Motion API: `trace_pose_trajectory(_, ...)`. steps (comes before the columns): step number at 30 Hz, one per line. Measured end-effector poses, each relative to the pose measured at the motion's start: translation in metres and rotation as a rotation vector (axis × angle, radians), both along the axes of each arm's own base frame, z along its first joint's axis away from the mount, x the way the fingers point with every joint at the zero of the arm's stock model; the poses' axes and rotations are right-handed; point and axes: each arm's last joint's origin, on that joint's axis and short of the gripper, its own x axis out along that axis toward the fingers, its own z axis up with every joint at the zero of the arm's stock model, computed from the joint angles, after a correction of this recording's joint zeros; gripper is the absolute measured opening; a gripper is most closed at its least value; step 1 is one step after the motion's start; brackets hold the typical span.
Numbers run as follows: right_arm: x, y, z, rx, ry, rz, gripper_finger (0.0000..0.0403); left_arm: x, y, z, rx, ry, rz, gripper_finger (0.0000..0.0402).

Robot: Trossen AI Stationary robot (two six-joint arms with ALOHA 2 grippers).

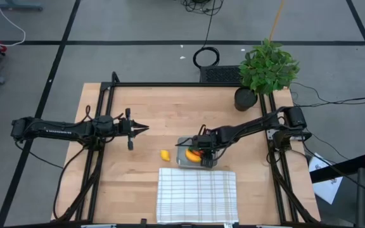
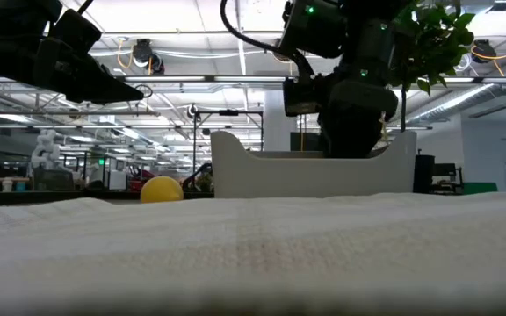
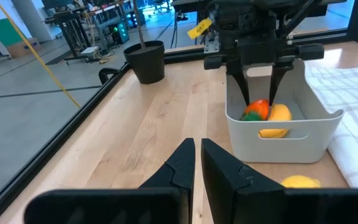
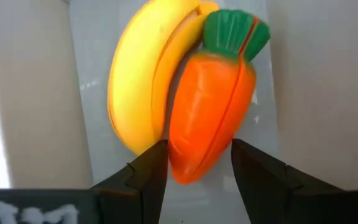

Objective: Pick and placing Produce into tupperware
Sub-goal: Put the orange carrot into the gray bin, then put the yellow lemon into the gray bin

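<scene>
The wooden bench (image 1: 138, 107) carries a checked white cloth (image 1: 196, 194) at its near edge, and the grey tupperware (image 1: 184, 156) sits just behind that cloth so the right arm can reach straight down into it. The right hand (image 3: 260, 93) hangs inside the tub with its fingers spread either side of the carrot (image 4: 209, 118), released, the carrot lying against the banana (image 4: 143, 81) on the tub floor. The left hand (image 1: 143, 128) waits clenched and empty over bare wood. The lemon (image 1: 165, 154) lies on the bench just beside the tub, not yet packed.
</scene>
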Motion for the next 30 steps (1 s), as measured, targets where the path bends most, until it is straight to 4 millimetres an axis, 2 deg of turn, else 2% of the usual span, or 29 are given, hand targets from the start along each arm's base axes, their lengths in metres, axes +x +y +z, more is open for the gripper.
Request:
trace_pose_trajectory(7,-0.003,0.000,0.013,0.000,-0.034,0.004,0.0169,0.000,0.000,0.000,0.000,0.000,0.000,0.0033)
trace_pose_trajectory(15,-0.013,-0.003,0.047,-0.051,-0.142,0.004,0.0158,0.000,0.000,0.000,-0.002,-0.004,0.000,0.0033)
trace_pose_trajectory(20,-0.022,-0.003,0.070,-0.100,-0.225,0.020,0.0112,0.000,0.000,0.000,-0.002,-0.004,0.000,0.0033)
trace_pose_trajectory(27,-0.030,0.000,0.093,-0.163,-0.328,0.118,0.0014,0.000,0.000,0.000,-0.002,-0.003,0.000,0.0033)
trace_pose_trajectory(30,-0.029,0.005,0.099,-0.172,-0.379,0.159,0.0006,0.000,0.000,0.000,-0.001,-0.003,0.000,0.0033)
